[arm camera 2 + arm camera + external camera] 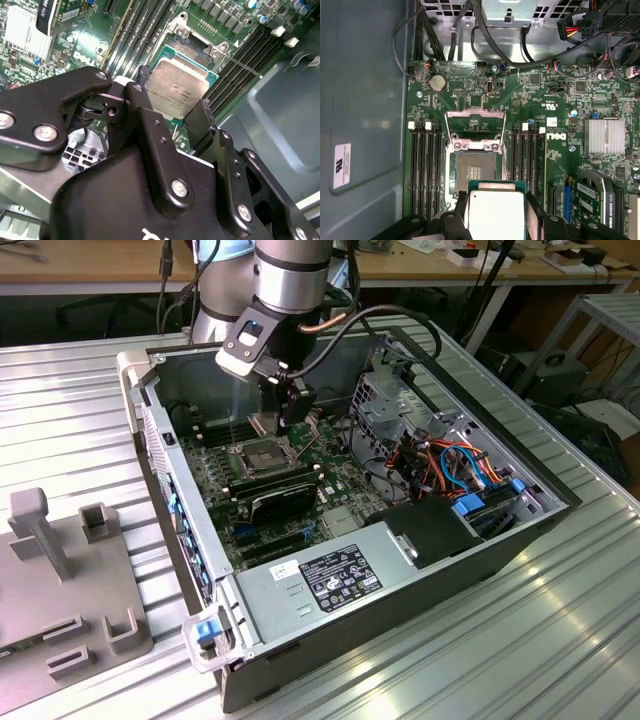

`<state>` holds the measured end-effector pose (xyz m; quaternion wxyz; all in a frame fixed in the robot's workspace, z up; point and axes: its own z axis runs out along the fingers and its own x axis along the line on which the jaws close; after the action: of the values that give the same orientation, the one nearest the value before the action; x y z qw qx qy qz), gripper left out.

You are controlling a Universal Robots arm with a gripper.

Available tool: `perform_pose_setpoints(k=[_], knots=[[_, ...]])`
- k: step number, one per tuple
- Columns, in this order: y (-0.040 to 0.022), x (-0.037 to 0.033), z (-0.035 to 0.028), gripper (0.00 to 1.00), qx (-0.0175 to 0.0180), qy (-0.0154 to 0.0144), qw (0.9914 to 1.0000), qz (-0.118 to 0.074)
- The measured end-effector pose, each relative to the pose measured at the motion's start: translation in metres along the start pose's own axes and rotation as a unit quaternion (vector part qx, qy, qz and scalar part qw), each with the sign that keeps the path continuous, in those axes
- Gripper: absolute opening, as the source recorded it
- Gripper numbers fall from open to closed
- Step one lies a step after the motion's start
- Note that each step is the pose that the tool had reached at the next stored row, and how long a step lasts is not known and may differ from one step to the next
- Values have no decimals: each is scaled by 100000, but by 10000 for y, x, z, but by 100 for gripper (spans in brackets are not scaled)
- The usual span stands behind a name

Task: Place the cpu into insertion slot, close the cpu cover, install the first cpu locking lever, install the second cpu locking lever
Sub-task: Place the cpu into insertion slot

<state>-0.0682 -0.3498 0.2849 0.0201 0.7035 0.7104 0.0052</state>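
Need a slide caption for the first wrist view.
Gripper holds the cpu near the bare insertion slot; cpu cover flipped open.

Exterior view high, looking down into computer case (420, 630), both wrist views close over motherboard (475, 80)

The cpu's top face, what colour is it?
Silver-grey metal on a green rim; the cpu shows best in the second wrist view.
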Motion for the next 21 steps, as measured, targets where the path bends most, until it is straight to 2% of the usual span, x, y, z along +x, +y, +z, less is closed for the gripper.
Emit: perform_pose_setpoints(k=[4,7,9,15,21], knots=[[29,25,87,54,129,-29,99998,679],[33,61,140,54,178,-34,99995,979],[31,110,204,54,190,-28,99994,1048],[41,159,324,54,205,-51,99990,1384],[42,162,330,54,209,-51,99989,1444]])
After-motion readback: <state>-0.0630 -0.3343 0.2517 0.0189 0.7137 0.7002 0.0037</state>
